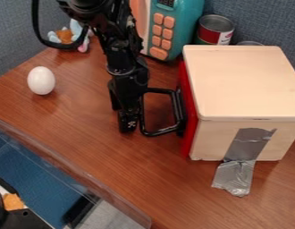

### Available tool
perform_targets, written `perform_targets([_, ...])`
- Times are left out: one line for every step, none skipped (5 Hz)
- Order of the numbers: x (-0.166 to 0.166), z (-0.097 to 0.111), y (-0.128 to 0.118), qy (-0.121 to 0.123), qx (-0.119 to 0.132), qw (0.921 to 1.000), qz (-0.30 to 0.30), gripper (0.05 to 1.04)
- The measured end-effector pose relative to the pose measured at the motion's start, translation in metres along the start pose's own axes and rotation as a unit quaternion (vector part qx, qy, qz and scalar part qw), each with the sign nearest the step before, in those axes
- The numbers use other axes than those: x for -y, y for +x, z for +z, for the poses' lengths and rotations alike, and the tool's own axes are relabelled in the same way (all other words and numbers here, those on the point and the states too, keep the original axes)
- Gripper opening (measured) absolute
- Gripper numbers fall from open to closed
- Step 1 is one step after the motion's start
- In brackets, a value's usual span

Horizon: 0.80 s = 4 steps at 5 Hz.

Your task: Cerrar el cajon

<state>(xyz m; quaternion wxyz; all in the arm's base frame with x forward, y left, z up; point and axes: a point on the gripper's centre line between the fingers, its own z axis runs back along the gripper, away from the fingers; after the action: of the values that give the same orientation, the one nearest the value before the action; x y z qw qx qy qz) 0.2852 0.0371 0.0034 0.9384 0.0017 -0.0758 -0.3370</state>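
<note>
Note pincer [127, 123] low over table [84, 147], pointing down at outer left end of black handle [160, 133]. Jaws apart; cannot tell whether touching handle. Find red drawer front [188, 114] at left side of pale wooden box [242, 80], seemingly flush; cannot rule out slight gap. See grey tape [233, 175] from box onto table. Log white egg [41, 80] at left; behind, teal toy microwave [188, 27] and can [215, 29].

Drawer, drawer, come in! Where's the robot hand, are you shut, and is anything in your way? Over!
Hand beside black handle. Red drawer front looks flush against wooden box. White egg off away, not blocking. Over.
</note>
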Motion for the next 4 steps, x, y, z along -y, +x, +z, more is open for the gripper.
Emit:
perform_targets([0.0032, -0.0006, 0.0056, 0.003, 0.007, 1.0000, -0.004, 0.998])
perform_targets([0.0050, -0.0012, 0.0097, 0.004, 0.021, 0.9998, 0.006, 0.998])
perform_targets([0.0056, -0.0014, 0.0151, -0.004, 0.032, 0.9994, 0.010, 0.999])
perform_targets([0.0056, -0.0009, 0.0099, 0.001, 0.024, 0.9996, 0.013, 0.999])
